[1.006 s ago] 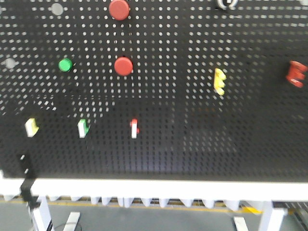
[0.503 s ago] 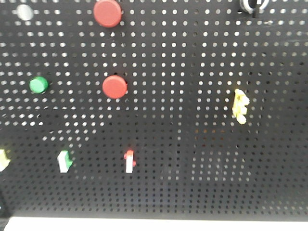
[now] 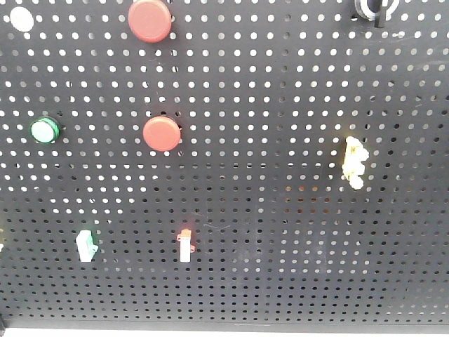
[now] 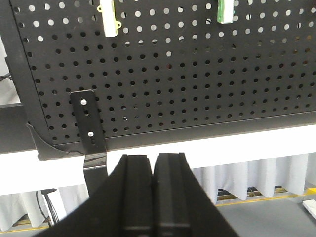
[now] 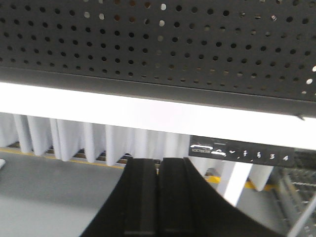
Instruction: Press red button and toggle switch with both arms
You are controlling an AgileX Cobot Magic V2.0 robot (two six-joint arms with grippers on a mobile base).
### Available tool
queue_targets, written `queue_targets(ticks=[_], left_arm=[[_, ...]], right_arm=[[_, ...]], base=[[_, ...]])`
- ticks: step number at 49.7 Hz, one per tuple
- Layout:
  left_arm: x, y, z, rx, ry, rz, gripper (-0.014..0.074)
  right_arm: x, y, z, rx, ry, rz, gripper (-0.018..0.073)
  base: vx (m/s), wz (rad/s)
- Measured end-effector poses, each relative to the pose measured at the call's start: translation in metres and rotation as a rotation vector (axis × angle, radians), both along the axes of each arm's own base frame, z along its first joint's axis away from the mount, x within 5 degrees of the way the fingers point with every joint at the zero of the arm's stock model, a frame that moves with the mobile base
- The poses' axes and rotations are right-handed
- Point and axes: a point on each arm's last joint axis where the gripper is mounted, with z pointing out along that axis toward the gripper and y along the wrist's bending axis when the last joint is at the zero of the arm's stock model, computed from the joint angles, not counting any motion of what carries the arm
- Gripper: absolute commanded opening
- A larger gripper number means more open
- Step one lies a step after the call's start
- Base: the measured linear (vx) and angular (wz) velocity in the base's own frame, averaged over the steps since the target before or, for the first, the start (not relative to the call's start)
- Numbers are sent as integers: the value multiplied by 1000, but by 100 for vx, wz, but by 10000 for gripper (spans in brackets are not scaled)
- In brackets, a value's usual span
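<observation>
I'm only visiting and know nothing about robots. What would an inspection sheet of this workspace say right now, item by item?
Surface: black pegboard above a white frame rail.
Job's things: upper red button, lower red button, red-tipped toggle switch; nothing is touching them.
Clutter: green button, green-tipped switch, yellow fitting, knob cut off by the top edge.
Grippers: left gripper and right gripper both have their jaws shut and empty, short of the board.
Cables: a thin dark one hangs below the white rail at lower left.
Surroundings: white skirting cloth, grey floor.
</observation>
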Motion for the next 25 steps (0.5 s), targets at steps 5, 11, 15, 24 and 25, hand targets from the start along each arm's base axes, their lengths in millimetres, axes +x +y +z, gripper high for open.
queue_targets(ticks=[5,11,15,24,25], left_arm=[[0,0,0,0,0,0,2],[0,0,0,0,0,0,2],[0,0,0,0,-1,0,2],[0,0,0,0,-2,0,2],[0,0,0,0,-2,0,2]], right_arm=[[0,0,0,-40,-1,7,-3],[0,0,0,-50,-2,8,-3],[0,0,0,-62,-2,11,-3],[0,-1,0,-125,-4,22,-3],[0,-1,0,-127,-4,23,-3]], base=[[0,0],[0,0],[0,0],[0,0],[0,0]])
